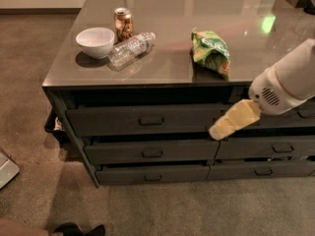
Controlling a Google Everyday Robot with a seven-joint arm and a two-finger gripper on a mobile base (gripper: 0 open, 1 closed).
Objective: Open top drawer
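The top drawer [113,120] is the wide dark grey front just under the table top, with a small rectangular loop handle [151,121] at its centre. A dark gap shows above its front. My gripper [227,124], cream-coloured at the end of the white arm [288,85], hangs in front of the drawer's right end, well to the right of the handle and about level with it. It holds nothing that I can see.
Two shallower drawers [151,153] lie below, and another drawer column [283,148] is to the right. On the table top [162,68] are a white bowl [95,42], a can [123,24], a lying plastic bottle [130,48] and a green chip bag [212,52]. Concrete floor lies in front.
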